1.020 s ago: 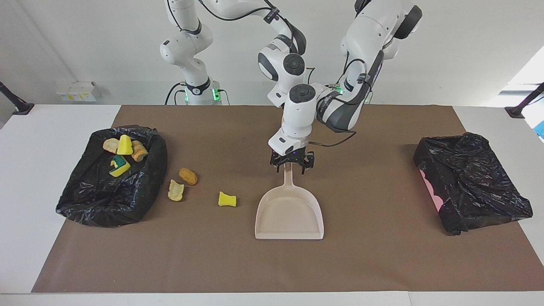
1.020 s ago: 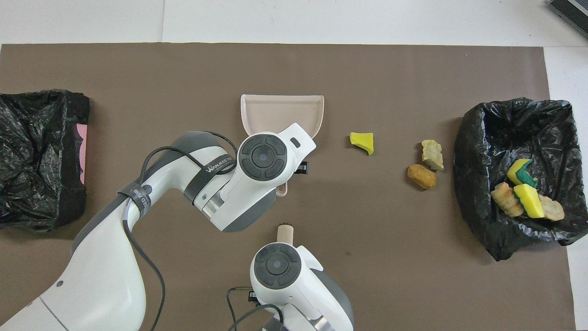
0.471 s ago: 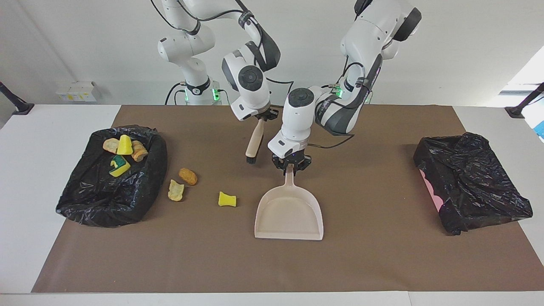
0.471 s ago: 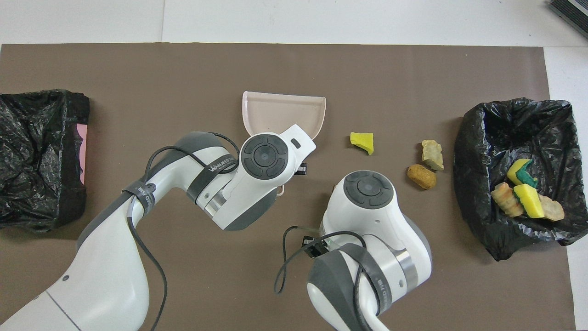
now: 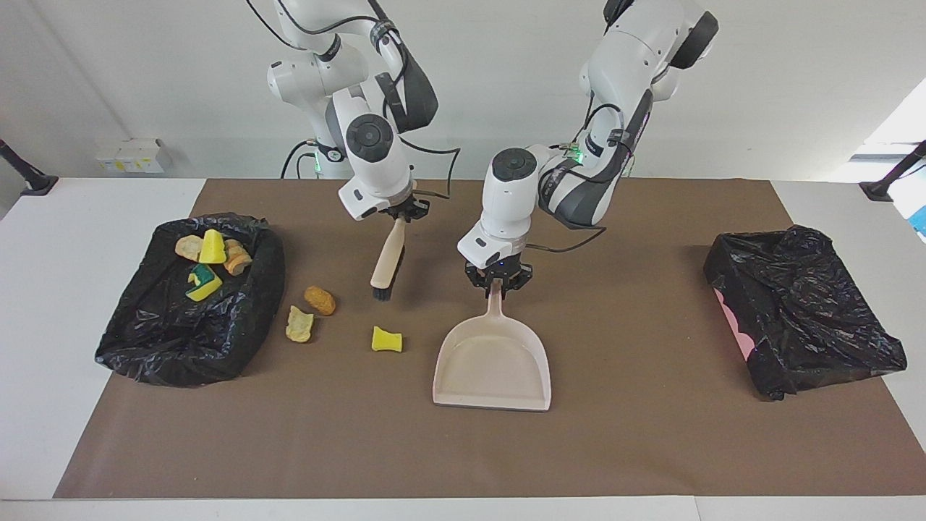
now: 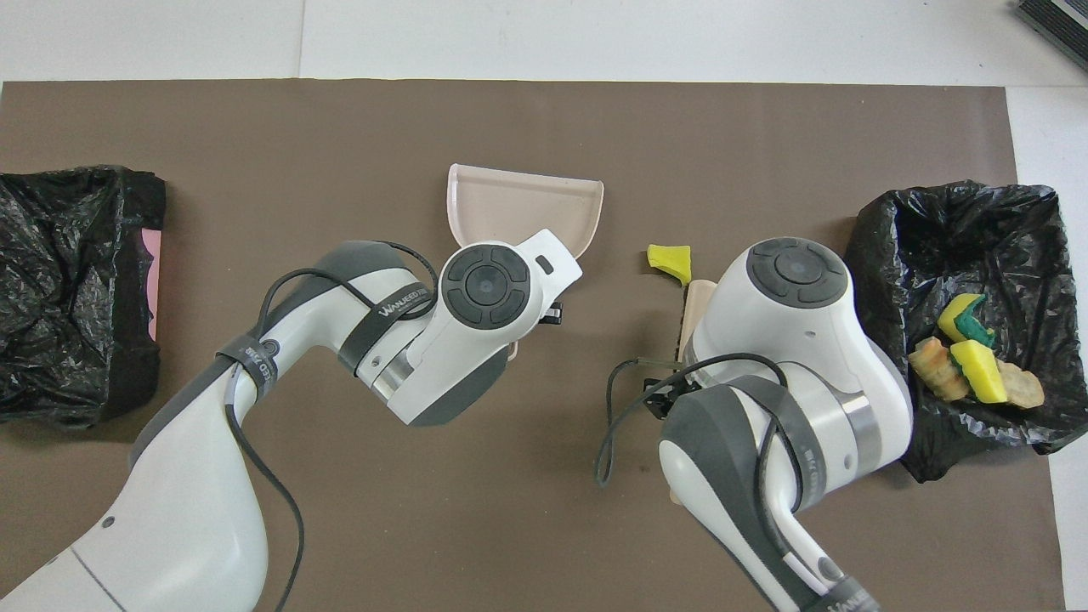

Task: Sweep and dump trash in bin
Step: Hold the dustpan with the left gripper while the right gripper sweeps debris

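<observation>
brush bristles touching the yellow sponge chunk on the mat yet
Apart. The facing view shows bare mat between the brush bristles and the yellow sponge chunk.

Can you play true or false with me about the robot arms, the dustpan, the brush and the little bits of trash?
1. The left hand is shut on the dustpan handle. True.
2. The right hand holds nothing. False: it is shut on the brush, which hangs bristles down.
3. Three scraps lie loose on the brown mat: a yellow sponge chunk, a pale bread lump and an orange-brown lump. True.
4. The dustpan already has trash in it. False: its tray shows nothing inside.
5. The black-lined bin at the right arm's end holds several scraps. True.
6. The black bag at the left arm's end is full of yellow sponges. False: no scraps show in it.
</observation>
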Motion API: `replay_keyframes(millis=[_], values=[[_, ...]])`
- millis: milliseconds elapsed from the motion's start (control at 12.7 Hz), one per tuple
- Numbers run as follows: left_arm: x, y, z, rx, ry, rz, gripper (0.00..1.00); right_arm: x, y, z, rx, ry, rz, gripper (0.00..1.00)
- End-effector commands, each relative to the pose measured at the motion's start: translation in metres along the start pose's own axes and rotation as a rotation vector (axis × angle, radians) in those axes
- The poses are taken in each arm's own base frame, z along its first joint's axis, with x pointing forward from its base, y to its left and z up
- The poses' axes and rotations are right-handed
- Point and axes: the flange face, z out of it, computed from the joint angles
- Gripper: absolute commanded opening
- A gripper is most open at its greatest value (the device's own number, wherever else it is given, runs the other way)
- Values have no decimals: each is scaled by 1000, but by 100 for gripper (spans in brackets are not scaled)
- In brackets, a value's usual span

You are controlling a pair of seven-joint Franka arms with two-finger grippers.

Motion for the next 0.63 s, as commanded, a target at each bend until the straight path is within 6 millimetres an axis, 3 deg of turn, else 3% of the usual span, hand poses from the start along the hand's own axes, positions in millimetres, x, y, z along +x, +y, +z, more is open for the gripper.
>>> replay_keyframes(millis=[0, 392, 549], values=[[-4, -28, -33, 84, -23, 203, 2, 27, 36, -2, -85, 23, -28, 0], [-4, -55, -34, 103, -110, 520, 1, 72, 141, 4, -177, -3, -112, 0], [-3, -63, -35, 70, -140, 657, 0, 77, 163, 12, -210, -32, -126, 0]])
